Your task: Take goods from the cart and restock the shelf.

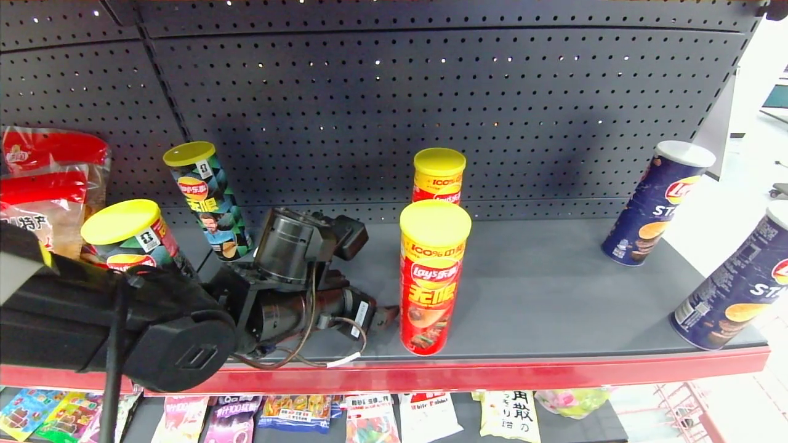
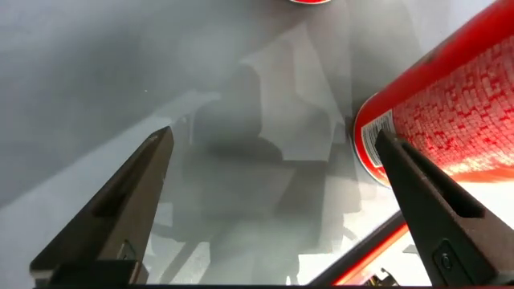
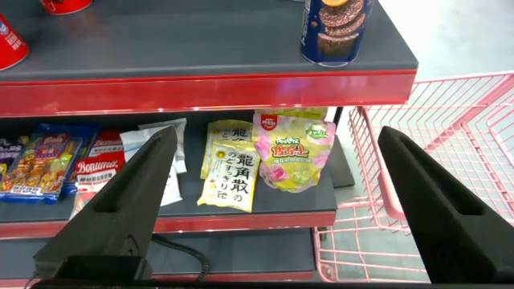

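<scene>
left gripper (image 2: 273, 201) low over the grey shelf (image 1: 554, 289), fingers spread, holding nothing.
i see the front red can (image 1: 431, 283) upright near the shelf's front edge, just beside one finger (image 2: 434, 209); i cannot tell if they touch. a back red can (image 1: 438, 175) stands behind it. a green can (image 1: 206, 197) stands further left and a blue can (image 1: 659, 203) towards the right end. right gripper (image 3: 273, 201) hangs wide open and empty in front of the snack bags (image 3: 293, 148) on the lower tier, with the pink cart (image 3: 450, 160) beside them.
</scene>
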